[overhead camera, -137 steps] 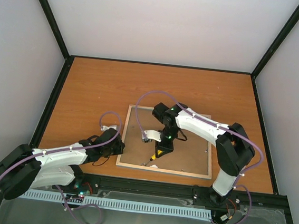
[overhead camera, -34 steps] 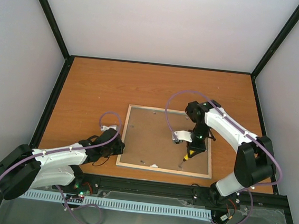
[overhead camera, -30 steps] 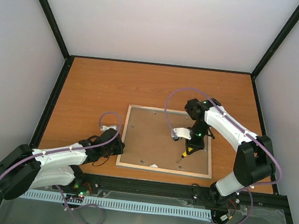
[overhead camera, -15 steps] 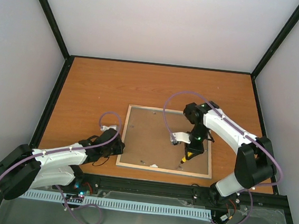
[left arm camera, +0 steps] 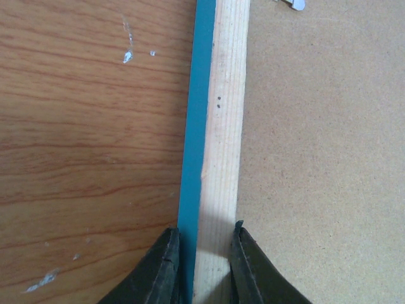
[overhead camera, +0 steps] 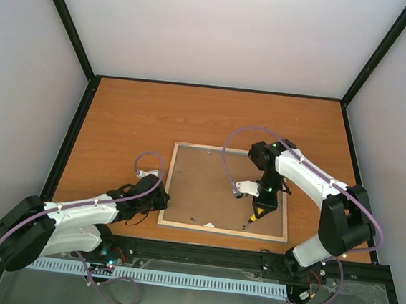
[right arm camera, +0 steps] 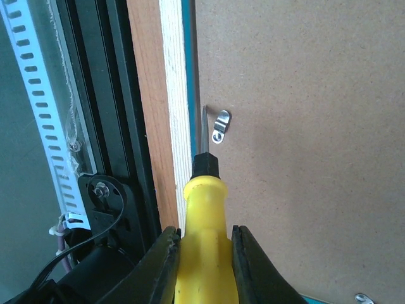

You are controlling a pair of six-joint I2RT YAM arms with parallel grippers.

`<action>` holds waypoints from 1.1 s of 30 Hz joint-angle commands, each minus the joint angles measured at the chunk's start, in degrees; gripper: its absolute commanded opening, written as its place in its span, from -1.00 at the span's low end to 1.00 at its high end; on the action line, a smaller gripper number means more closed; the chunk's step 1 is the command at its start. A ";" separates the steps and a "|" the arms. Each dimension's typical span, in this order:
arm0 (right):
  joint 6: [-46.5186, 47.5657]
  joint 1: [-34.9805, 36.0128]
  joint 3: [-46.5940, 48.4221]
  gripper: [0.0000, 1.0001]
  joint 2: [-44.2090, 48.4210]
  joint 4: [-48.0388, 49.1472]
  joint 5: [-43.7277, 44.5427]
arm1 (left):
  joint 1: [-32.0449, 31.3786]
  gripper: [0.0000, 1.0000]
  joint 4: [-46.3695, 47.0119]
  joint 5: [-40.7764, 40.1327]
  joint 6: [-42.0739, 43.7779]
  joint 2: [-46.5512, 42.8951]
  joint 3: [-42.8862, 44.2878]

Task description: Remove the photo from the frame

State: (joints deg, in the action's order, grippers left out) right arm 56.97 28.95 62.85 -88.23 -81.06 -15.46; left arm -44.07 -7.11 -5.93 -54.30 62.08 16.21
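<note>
- While the frame [overhead camera: 196, 227] lies face down near the arm bases, we see no photo; we judge it sits hidden under the backing board [overhead camera: 204, 181].
- At the near rail the right gripper [right arm camera: 202, 235] is clamped on the screwdriver [right arm camera: 201, 202], blade just beside a metal tab [right arm camera: 221, 126]: a slip could gouge the board or skip off the tab.
- Farther along, the left gripper [left arm camera: 201, 250] pinches the left rail; if that hold gives, the frame may skate across the surface [overhead camera: 134, 117].
</note>
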 commanded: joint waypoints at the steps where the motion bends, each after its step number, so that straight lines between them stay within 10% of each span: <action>1: -2.30 -0.59 0.93 -0.94 0.32 3.50 6.05 | 0.15 -0.99 -2.55 0.05 -3.02 0.98 -1.88; 25: -2.54 -2.08 8.73 -0.95 3.95 -0.63 -5.97 | 0.13 -0.98 -2.55 0.13 -2.96 0.89 -1.88; 33: -16.74 -2.06 0.45 -0.94 10.72 24.28 -21.74 | 0.13 -0.74 -6.43 -0.60 -3.12 1.26 0.97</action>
State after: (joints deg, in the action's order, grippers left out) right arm 49.10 27.03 67.59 -80.34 -72.18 -28.12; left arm -44.07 -7.31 -6.00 -54.72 62.11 16.32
